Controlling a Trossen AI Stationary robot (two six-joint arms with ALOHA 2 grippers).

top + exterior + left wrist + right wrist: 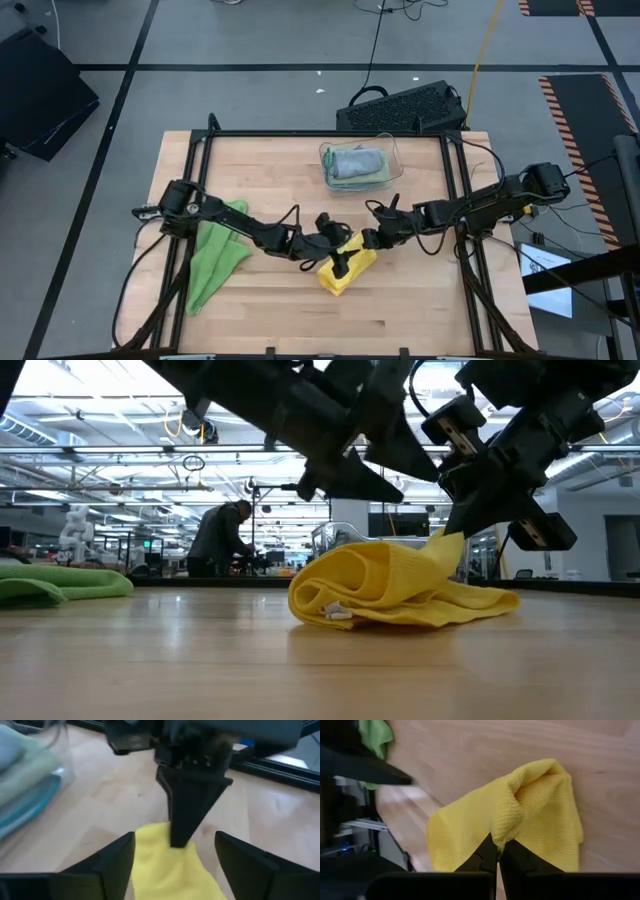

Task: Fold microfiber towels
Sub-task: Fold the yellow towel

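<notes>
right tool [497, 851] pinched on crumpled, half-folded yellow towel [540, 820]; left tool [175, 857] spread apart above it

Right pincer [498, 851] closed on a pinched fold of yellow towel [540, 820] over wooden table [470, 750].

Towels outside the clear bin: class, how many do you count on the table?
2: a yellow towel near the table's middle, and a green towel at the left side. Others may be hidden under the arms.
</notes>
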